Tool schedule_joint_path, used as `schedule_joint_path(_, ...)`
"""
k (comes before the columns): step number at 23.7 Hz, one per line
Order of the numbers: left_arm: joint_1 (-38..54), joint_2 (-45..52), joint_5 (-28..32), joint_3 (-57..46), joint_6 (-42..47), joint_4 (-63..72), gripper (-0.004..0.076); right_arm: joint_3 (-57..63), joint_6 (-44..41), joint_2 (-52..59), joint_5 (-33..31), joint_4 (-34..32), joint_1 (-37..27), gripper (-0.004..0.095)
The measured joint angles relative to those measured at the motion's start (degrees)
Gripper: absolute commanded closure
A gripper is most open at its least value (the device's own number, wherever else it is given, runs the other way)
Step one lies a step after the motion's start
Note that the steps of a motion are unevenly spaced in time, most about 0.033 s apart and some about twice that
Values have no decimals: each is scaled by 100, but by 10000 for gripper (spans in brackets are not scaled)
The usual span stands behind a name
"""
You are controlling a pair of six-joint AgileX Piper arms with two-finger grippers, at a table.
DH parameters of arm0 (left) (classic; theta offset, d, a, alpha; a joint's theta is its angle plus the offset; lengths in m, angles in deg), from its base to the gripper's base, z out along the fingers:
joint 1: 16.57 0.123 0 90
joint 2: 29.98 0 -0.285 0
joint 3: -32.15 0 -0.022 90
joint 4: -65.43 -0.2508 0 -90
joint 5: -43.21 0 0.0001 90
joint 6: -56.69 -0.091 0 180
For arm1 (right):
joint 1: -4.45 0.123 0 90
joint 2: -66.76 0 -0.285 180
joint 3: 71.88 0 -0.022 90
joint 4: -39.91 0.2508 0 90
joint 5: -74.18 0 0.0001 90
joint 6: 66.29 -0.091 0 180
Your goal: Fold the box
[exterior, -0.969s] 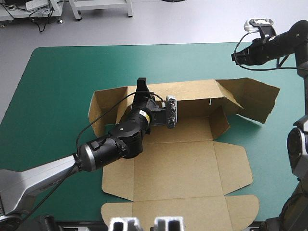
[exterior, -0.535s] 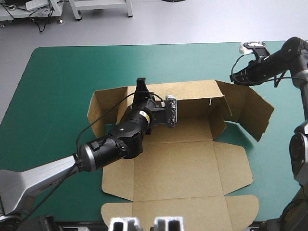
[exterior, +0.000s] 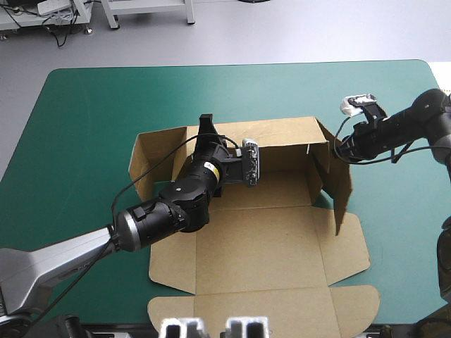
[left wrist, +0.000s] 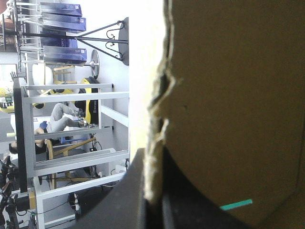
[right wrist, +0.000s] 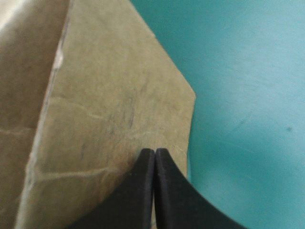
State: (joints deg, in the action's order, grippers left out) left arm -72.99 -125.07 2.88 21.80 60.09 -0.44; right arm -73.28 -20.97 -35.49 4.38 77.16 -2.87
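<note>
The brown box [exterior: 261,239] lies on the teal-green worktop [exterior: 91,113], filling the centre and lower centre of the high view. It is partly raised. Its back wall [exterior: 282,134] stands upright across the middle of the frame. A left wall [exterior: 151,158] stands at centre left, and a right wall [exterior: 343,186] stands at centre right, angled in toward the tray. The wide panels nearer the bottom edge of the frame lie flat, the last one with rounded corners reaching the lower edge.

The left arm [exterior: 165,211] comes in from the lower left and crosses the tray floor up to the back wall. The left jaws are clenched on that wall's top edge. In the left wrist view the ragged cut edge of the board runs down between the black fingers [left wrist: 136,195], one on each face of the sheet.

The right arm [exterior: 405,127] enters from the right edge of the frame. The right jaws are pressed together into one point with nothing between them. In the right wrist view their tips touch the outer face of the right wall, near its free edge, with bare teal-green cover just beside it.
</note>
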Motion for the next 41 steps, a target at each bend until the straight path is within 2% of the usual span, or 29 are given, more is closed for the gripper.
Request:
schedule_joint_path(1,0,0,0,0,0,37,734,331,338,27,243,445,0,931)
schedule_joint_path(3,0,0,-2,0,0,103,734,776,828,99,542,918,0,931)
schedule_joint_path(12,0,0,-7,0,0,116,734,2507,2817,1074,1664,1925,0,931)
schedule_joint_path(14,0,0,-7,0,0,116,734,2684,3026,1281,1818,1994,0,930)
schedule_joint_path(18,0,0,-7,0,0,116,734,2936,3289,1637,1992,2006,0,862)
schedule_joint_path(22,0,0,-7,0,0,116,734,2967,3194,1858,2004,1811,0,624)
schedule_joint_path(26,0,0,-18,0,0,123,734,2967,3096,1878,1922,1565,0,478)
schedule_joint_path(30,0,0,-18,0,0,123,734,2972,3084,1888,1652,1535,0,463)
schedule_joint_path(34,0,0,-18,0,0,123,734,2972,3093,1884,1710,1588,0,463)
schedule_joint_path(38,0,0,-18,0,0,123,734,2978,3512,1884,2050,2035,0,463)
schedule_joint_path(41,0,0,-6,0,0,123,734,3007,3925,1884,2267,2603,0,463)
